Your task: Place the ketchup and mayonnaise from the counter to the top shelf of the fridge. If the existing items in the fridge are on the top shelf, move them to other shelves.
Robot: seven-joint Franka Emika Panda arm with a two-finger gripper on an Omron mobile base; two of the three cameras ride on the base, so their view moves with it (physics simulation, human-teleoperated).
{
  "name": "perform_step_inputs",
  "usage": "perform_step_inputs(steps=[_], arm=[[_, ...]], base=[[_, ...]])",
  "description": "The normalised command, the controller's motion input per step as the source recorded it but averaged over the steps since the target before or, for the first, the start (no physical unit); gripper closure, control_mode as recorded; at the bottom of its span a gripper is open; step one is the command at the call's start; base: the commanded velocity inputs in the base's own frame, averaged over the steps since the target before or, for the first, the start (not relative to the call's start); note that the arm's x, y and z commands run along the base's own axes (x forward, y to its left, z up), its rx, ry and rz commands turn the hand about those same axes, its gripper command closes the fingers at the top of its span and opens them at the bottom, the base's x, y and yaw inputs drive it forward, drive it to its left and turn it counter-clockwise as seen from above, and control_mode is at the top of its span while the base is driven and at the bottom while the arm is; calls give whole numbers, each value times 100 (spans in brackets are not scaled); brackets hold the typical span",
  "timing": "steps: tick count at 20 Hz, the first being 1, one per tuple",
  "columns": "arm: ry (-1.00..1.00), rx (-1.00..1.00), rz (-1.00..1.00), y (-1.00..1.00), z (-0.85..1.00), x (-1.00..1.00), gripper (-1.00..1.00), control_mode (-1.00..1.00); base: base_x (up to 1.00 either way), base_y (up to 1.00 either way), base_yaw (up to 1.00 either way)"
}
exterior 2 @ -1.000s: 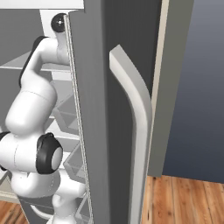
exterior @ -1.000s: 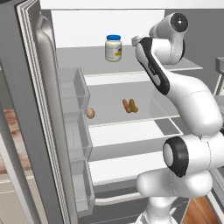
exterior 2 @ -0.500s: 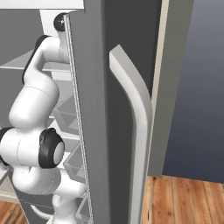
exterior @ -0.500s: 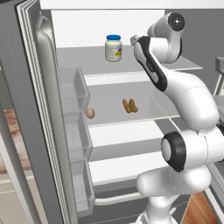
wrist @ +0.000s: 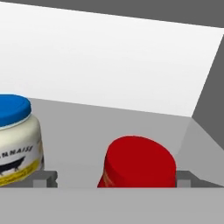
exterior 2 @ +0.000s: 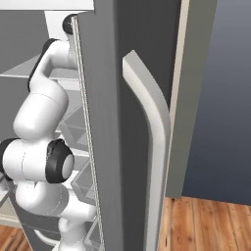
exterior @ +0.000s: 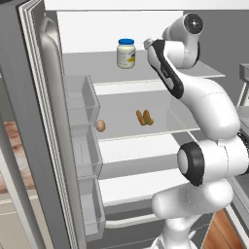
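The mayonnaise (exterior: 126,53) stood upright on the top shelf (exterior: 112,73) of the fridge (exterior: 44,146), toward its left half. In the hand view the ketchup (wrist: 139,163) stood just below the camera on the same shelf, beside the jar and apart from it, its red cap nearest the lens. The two small grey tips flanked the bottle on either side, with a clear gap only on the left, so the jaws were spread wide and released, grasping nothing. In the left base view the arm's wrist reached into the fridge at the level of the top shelf, to the right of the jar, and hid the bottle.

Judged from this, the task looked close to finished. Both condiments sat on the top shelf, and the other items were lower down: the pair of orange-brown lumps (exterior: 144,117) and the tan egg-shaped ball (exterior: 100,126) rested on the second shelf (exterior: 146,133), well apart from each other. What seemed left was for the arm to draw back out of the fridge.

The fridge door hung open at the left, with grey bins (exterior: 82,126) stacked along its inner side. The right base view showed the other door's outer face with its long curved handle (exterior 2: 152,147), and wooden flooring (exterior 2: 206,225) beyond.
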Motion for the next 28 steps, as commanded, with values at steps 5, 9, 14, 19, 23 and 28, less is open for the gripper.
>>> perform_step_inputs(steps=[5, 9, 14, 19, 23, 28], arm=[[0, 0, 1, 0, 0, 2, -100, -100], [-5, 0, 3, 0, 0, -39, -100, -100], [-15, 0, 6, 0, 0, -70, -100, -100], [-23, -1, 9, 4, 0, -91, -100, -100], [-26, -6, 14, 16, 3, -100, -100, -100], [-24, -21, 20, 32, 0, -100, -100, -100]], base=[[0, 0, 0], [0, 0, 0], [0, 0, 0], [0, 0, 0], [0, 0, 0], [0, 0, 0]])
